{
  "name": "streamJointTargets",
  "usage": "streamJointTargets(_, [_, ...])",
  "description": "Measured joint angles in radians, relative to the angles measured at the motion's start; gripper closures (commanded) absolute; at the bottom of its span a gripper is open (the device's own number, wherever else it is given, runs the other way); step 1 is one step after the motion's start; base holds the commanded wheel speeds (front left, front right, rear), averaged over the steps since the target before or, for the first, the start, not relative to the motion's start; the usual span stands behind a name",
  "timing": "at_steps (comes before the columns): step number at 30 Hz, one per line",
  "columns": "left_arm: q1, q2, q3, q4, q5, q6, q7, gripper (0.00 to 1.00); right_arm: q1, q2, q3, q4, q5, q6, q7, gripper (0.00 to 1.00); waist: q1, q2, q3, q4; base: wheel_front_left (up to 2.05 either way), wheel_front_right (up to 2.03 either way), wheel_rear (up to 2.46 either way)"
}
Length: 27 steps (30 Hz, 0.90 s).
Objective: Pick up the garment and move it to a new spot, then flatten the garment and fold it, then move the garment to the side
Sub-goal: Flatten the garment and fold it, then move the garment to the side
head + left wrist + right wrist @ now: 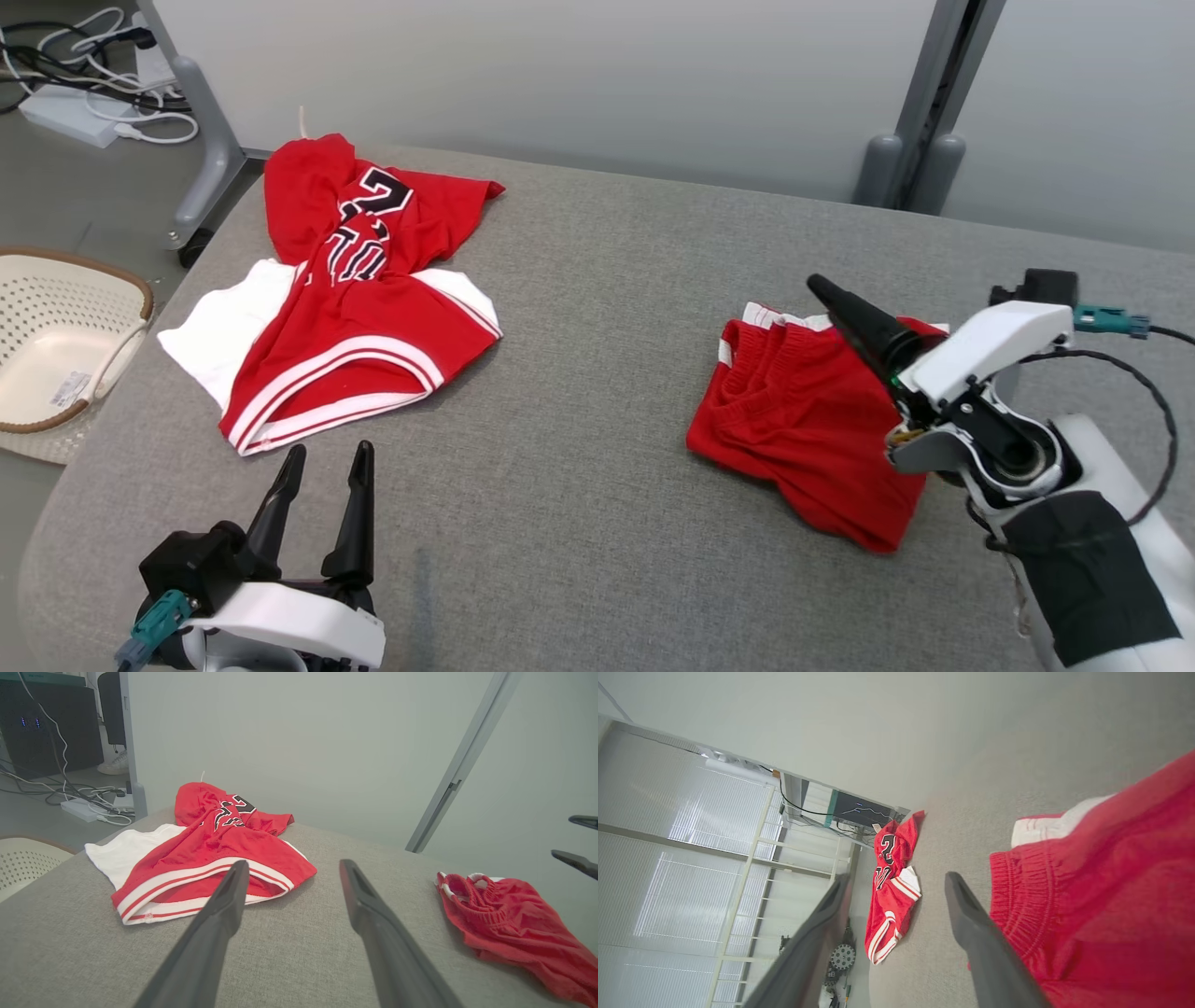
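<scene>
Grey table [579,485] carries red shorts [794,420] (jersey pile [355,317] well apart); left jaws and right jaws both spread, empty.

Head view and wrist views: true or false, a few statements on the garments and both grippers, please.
1. The red mesh shorts lie on the grey fabric table, close to the right gripper. True.
2. A white garment lies partly under the red numbered jersey. True.
3. The left gripper grips the jersey. False: it is open, apart from it.
4. The right gripper is shut on the shorts. False: its jaws stand open, nothing between them.
</scene>
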State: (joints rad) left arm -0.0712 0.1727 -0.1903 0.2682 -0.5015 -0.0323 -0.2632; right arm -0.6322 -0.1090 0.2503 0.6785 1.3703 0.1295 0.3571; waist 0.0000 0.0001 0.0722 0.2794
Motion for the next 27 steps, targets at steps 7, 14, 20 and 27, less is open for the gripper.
streamJointTargets(7, [0.002,0.007,0.006,-0.021,0.003,0.007,0.000,0.00,0.085,-0.109,0.068,-0.127,-0.129,0.000,-0.103,0.00,0.0000,0.0000,-0.002,-0.036,0.00,0.00,0.00])
streamJointTargets(14, [0.004,0.008,-0.001,-0.030,0.004,0.011,0.000,0.00,0.124,-0.164,0.095,-0.111,-0.277,0.000,-0.238,0.00,0.0000,0.0000,-0.008,-0.065,0.00,0.00,0.00])
streamJointTargets(20, [0.005,0.015,-0.007,-0.034,0.004,0.013,0.007,0.00,0.117,-0.145,0.084,0.075,-0.377,0.000,-0.210,0.00,0.0000,0.0000,-0.007,-0.065,0.00,0.00,0.00])
streamJointTargets(27, [0.004,0.021,-0.014,-0.035,0.003,0.015,0.012,0.00,0.009,-0.079,0.057,0.251,-0.403,0.000,-0.033,0.00,0.0000,0.0000,0.004,-0.046,0.00,0.00,0.00])
